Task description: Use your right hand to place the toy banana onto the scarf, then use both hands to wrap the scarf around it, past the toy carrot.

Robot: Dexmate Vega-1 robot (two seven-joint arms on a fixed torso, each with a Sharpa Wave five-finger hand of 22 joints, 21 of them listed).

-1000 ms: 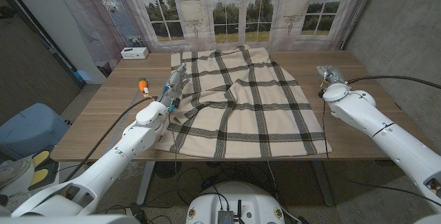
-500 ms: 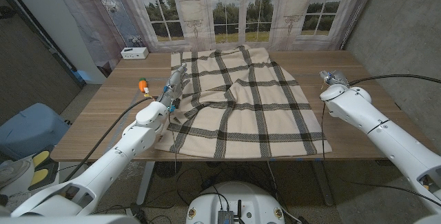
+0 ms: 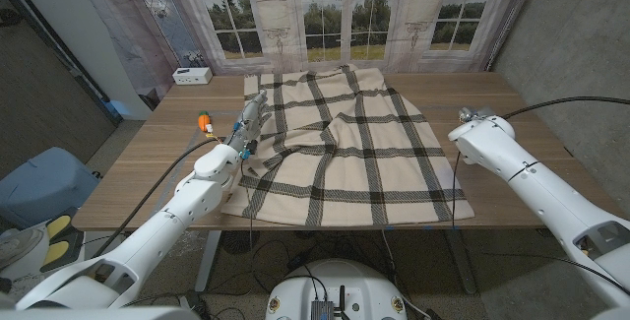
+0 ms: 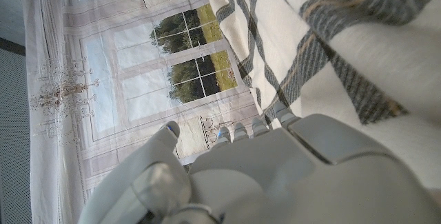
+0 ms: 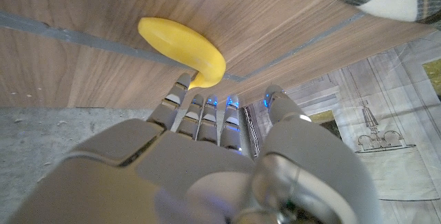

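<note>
The right hand (image 5: 207, 162) reaches over the wooden table (image 3: 512, 94) at the right of the head picture, mostly hidden there behind its own forearm. In the right wrist view its fingers (image 5: 180, 100) stretch out straight and close together toward the toy banana (image 5: 182, 48), the tips at the fruit's near end; I cannot tell whether they touch it, and nothing is gripped. The banana lies on bare wood, apart from the scarf (image 3: 345, 143), which is spread across the middle of the frame. The left hand (image 3: 246, 123) hovers above the scarf's left edge, fingers extended over the cloth; it pinches no fabric. The toy carrot (image 3: 204, 121) sits just left of that hand.
</note>
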